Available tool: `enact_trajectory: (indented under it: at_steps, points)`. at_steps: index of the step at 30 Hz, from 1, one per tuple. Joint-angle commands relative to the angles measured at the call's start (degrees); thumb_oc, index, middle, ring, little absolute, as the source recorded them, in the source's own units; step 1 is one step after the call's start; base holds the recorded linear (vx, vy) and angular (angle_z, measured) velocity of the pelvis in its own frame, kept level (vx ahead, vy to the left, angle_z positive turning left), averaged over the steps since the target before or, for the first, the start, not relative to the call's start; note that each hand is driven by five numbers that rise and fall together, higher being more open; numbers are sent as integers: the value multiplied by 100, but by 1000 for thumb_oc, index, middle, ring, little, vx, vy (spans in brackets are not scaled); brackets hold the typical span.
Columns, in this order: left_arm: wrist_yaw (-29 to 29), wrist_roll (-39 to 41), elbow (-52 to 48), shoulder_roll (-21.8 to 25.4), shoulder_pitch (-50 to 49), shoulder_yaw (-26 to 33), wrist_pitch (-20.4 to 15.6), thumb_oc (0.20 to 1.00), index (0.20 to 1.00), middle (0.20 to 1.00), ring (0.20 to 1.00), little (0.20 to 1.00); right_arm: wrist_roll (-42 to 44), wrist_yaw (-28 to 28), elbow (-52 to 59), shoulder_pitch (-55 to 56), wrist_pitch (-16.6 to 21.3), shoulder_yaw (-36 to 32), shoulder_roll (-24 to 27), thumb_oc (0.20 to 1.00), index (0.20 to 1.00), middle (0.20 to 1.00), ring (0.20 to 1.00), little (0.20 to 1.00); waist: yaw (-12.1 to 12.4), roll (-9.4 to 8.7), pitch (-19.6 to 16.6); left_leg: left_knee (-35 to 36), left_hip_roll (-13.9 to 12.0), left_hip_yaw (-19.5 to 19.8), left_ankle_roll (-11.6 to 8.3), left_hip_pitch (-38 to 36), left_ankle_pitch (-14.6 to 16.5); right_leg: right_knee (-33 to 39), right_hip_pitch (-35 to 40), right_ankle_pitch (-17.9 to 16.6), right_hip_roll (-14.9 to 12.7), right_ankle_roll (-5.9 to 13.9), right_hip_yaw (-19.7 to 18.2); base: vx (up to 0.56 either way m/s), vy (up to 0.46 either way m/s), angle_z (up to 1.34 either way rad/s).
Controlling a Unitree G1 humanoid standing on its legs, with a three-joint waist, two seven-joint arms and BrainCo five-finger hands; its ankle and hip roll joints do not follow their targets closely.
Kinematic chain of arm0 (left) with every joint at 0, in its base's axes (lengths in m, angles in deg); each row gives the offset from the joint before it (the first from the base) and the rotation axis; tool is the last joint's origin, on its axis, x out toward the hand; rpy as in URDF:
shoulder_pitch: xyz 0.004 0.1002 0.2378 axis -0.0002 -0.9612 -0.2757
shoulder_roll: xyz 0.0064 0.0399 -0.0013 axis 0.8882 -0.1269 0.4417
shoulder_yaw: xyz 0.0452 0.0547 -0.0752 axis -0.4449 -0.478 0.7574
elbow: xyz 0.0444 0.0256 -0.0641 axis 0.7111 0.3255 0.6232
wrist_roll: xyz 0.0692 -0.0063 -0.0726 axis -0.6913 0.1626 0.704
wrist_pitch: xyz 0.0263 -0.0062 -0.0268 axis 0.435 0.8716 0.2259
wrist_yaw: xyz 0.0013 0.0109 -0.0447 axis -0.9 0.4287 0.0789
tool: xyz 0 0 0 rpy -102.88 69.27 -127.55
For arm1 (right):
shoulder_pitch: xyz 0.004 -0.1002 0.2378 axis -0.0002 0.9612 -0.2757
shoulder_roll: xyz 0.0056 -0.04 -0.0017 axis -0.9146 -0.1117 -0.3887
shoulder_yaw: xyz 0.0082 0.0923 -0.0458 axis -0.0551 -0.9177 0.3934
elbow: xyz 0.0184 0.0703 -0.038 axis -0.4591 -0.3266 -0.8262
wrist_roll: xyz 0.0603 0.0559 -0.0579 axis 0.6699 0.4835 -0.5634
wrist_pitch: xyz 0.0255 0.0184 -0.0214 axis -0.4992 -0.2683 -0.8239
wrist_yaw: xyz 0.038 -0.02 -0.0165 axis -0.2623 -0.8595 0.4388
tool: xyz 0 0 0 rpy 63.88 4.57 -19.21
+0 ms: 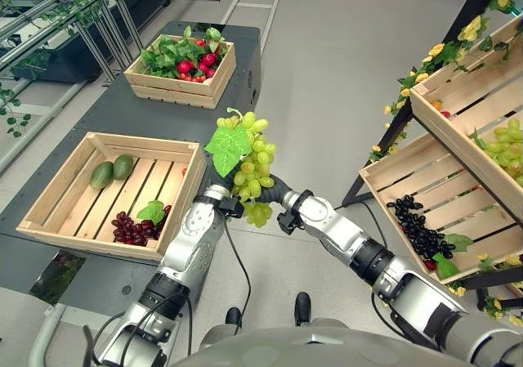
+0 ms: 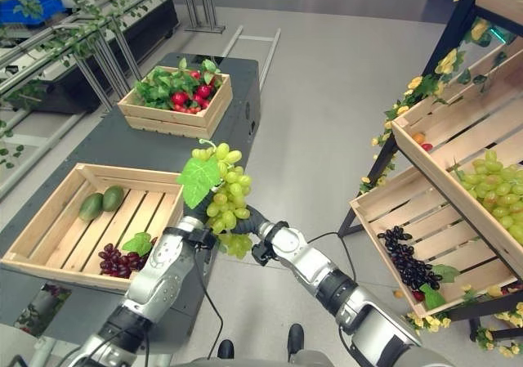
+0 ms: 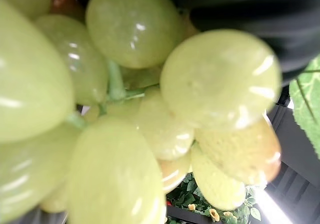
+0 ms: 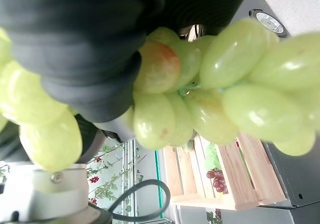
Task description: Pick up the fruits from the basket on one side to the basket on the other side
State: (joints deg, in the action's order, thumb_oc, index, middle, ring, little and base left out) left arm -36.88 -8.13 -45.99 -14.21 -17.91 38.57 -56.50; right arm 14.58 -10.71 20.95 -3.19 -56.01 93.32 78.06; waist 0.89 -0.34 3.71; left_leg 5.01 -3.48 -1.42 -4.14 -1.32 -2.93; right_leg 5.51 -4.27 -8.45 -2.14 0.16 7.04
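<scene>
Both hands, left hand (image 1: pixel 219 197) and right hand (image 1: pixel 274 192), met under the green grapes (image 1: pixel 250 164); finger positions I couldn't tell. Better to secure the receiving grip before swinging toward the ten o'clock crate (image 1: pixel 49 205).

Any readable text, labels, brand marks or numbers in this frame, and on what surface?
None: no readable text anywhere.
The wooden crates on the dark table are plain wood.
The slanted shelf crates at the robot's right carry no label.
The green grape bunch, held up between the left hand and right hand, bears no tag.
</scene>
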Motion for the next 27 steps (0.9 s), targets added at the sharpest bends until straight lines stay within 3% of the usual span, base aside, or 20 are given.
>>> enact_trajectory:
  at_steps: [1, 16, 17, 18, 27]
  points:
    - [144, 70, 121, -188, 662, -517, -243, 200, 200, 200, 200, 200, 137, 0, 21, -1047, 536, -45, -709, 200, 200, 200, 200, 200, 70, -211, 49, -1, 363, 185, 305, -50, 412, -51, 497, 540, -281, 654, 53, 0, 0, 0]
    - [123, 56, 150, -189, 658, -494, -256, 200, 200, 200, 200, 200, 98, -48, 23, -981, 559, -113, -646, 200, 200, 200, 200, 200, 53, -202, 17, -1, 352, 178, 298, -89, 429, -51, 544, 556, -289, 653, 63, 0, 0, 0]
    - [130, 52, 148, -186, 660, -493, -257, 878, 878, 878, 878, 878, 93, -47, 15, -976, 562, -120, -645, 200, 200, 200, 200, 200, 53, -203, 17, -1, 352, 176, 297, -93, 431, -51, 548, 558, -287, 652, 65, 0, 0, 0]
    - [132, 47, 151, -183, 662, -492, -258, 1000, 1000, 1000, 1000, 1000, 93, -50, 15, -975, 561, -120, -647, 200, 200, 200, 200, 200, 53, -203, 16, -1, 351, 175, 297, -95, 434, -51, 551, 560, -286, 652, 68, 0, 0, 0]
    - [115, -96, 94, -145, 651, -474, -294, 1000, 1000, 1000, 1000, 1000, 80, -55, -36, -956, 572, -138, -656, 200, 200, 200, 200, 200, 51, -210, 2, -1, 350, 180, 292, -107, 436, -51, 569, 565, -278, 652, 67, 0, 0, 0]
